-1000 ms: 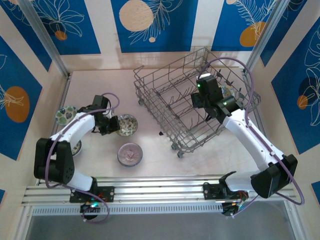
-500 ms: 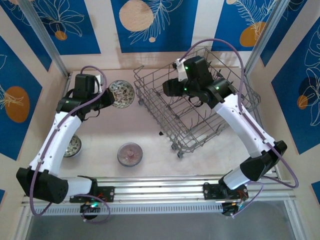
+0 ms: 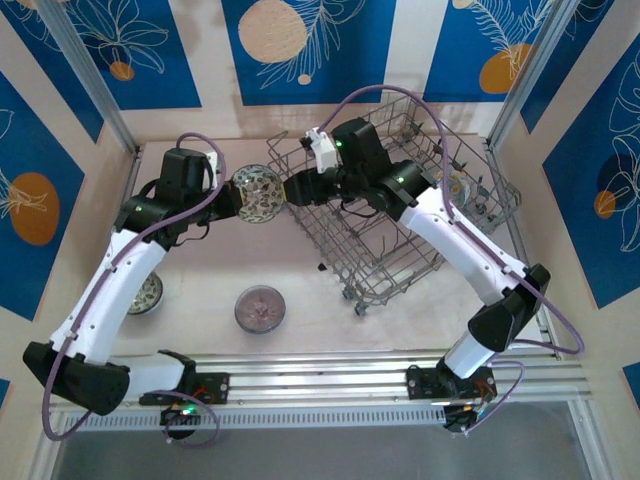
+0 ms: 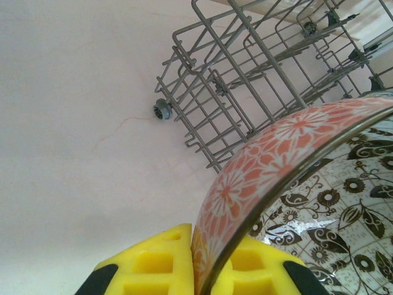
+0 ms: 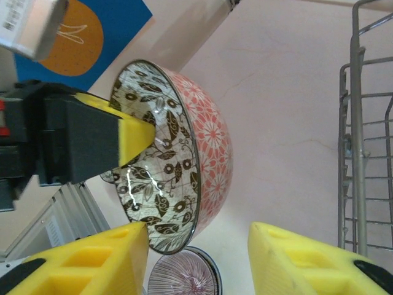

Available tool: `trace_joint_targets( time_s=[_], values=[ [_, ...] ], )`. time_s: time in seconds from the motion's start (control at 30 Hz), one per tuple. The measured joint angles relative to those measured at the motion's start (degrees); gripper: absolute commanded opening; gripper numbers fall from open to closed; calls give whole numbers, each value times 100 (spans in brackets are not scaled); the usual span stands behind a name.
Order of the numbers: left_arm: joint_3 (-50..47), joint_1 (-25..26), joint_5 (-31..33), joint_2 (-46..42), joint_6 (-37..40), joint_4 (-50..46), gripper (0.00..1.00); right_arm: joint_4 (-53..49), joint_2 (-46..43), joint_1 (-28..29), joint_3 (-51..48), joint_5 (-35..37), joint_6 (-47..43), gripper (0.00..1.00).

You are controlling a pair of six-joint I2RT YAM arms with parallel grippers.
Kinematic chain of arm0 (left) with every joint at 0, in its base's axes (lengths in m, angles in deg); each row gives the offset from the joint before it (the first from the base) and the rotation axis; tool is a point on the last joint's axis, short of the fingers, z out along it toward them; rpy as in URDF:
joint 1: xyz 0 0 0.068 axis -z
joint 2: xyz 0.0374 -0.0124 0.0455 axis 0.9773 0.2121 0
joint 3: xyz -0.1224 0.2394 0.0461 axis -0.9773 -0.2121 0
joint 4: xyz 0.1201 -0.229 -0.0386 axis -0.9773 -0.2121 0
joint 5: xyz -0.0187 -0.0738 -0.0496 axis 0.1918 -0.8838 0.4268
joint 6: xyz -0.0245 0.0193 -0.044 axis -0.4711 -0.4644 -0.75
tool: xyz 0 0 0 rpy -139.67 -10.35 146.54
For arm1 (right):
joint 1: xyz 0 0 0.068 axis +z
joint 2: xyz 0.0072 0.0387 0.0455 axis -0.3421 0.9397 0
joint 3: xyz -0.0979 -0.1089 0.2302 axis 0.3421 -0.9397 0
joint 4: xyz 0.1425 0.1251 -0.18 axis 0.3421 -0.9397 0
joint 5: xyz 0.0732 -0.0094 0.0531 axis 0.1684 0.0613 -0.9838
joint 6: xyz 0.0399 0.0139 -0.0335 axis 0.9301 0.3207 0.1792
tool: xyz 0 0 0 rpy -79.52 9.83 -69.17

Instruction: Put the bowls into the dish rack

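My left gripper (image 3: pixel 237 198) is shut on the rim of a bowl (image 3: pixel 258 195) with an orange-pink floral outside and dark leaves inside, held on edge in the air just left of the dish rack (image 3: pixel 400 215). In the left wrist view the yellow pads (image 4: pixel 163 261) pinch the bowl's wall (image 4: pixel 270 160). My right gripper (image 3: pixel 292 188) reaches from the rack side. In the right wrist view, its jaws are open, and the bowl's (image 5: pixel 184 153) lower rim sits between them, near the left fingertip (image 5: pixel 116 252). A pinkish striped bowl (image 3: pixel 260 308) lies on the table.
A patterned bowl (image 3: pixel 148 292) sits partly under my left arm near the table's left edge. Another small bowl (image 3: pixel 456 186) stands in the rack's far right part. The rack's left corner wires (image 5: pixel 359 141) are close to my right gripper. Walls enclose the table on three sides.
My left arm lifted the bowl up beside the rack's left corner. My right arm swung left out of the rack to meet it, and its jaws have narrowed.
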Motion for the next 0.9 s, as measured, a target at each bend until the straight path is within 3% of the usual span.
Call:
trace_joint_targets(
  time_s=[0.47,0.6,0.73,0.9],
  values=[
    [118,289,380,-42,-2,-35,0,-7,254,120,188,511,273,28],
    [118,348,487,-39,0,-39,0,-9,282,166,195,592,289,18],
    [122,391,575,-39,-4,-55,0,-79,334,219,293,702,269,16],
    [131,437,616,-22,-46,-57,0,-170,365,267,358,898,197,3]
  ],
)
